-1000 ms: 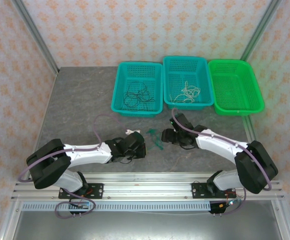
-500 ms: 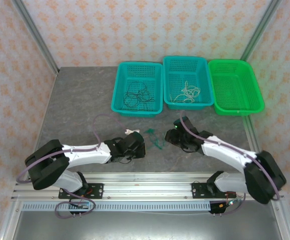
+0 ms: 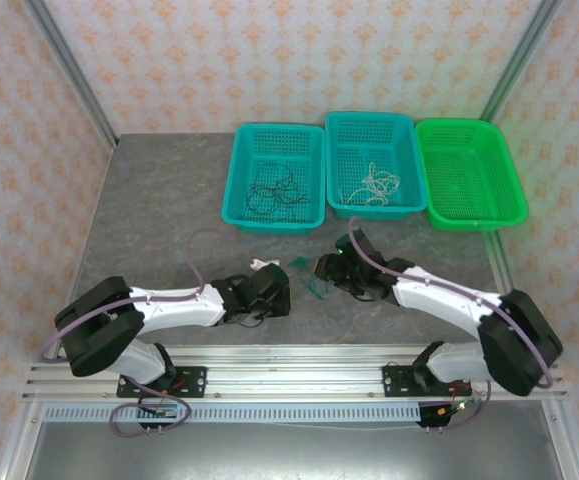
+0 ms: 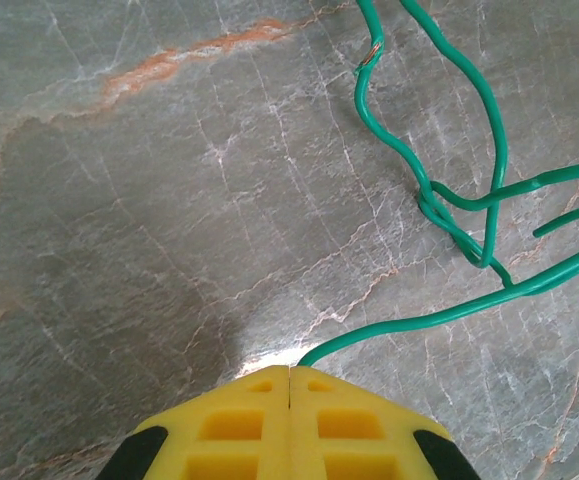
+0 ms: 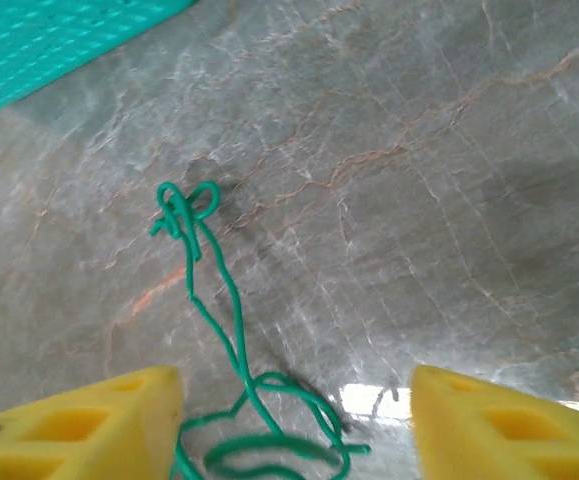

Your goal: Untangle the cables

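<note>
**A:** How far along is it?

**B:** Mostly done, I'd judge. Nearest us, short of the left teal basket (image 3: 269, 225), the left pincer (image 4: 289, 375) is clamped shut. The green cable (image 4: 451, 228) runs into its tips, apparently pinched. That cable lies on the table (image 3: 169, 200), with a small twist in it.

**A:** And the other arm?

**B:** Off that basket's near right corner, the right pincer (image 5: 294, 385) stands open astride the cable's loops, gripping nothing.

**A:** Farther back?

**B:** The black cables (image 3: 272, 192) lie in that basket, and the whitish cables (image 3: 374, 185) in the middle basket (image 3: 374, 212) on its right. The green basket (image 3: 469, 180) farther right presumably awaits the green one.
</note>
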You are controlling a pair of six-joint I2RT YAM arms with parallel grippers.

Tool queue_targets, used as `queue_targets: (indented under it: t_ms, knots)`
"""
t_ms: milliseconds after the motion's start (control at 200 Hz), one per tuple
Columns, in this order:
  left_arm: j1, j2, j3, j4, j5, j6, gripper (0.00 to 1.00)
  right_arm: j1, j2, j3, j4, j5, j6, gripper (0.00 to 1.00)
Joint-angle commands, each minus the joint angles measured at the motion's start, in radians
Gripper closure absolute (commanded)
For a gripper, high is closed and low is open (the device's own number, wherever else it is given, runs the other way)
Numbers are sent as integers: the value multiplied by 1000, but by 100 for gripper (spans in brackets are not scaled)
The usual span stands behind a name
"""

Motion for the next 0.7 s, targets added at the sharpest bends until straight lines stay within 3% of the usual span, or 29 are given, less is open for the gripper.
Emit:
queue_targets:
  t_ms: [0,80,270,551,696]
  knots:
    - [6,-29,18,-29,-39,19,100,7,47,39,-22,69,8,71]
    - [6,-49,17,-60,-70,10,100,6,45,28,-36,153,60,100]
    - [20,-115,-5,-186,-193,-32,100,-38,-97,-28,-137,379,119,100]
    - [140,-321,-125,-299,-241,-36,100,-395,-463,-127,-299,421,86,100]
    - [234,-441,-191,-363,-236,-17,100,-543,-559,-118,-365,422,60,100]
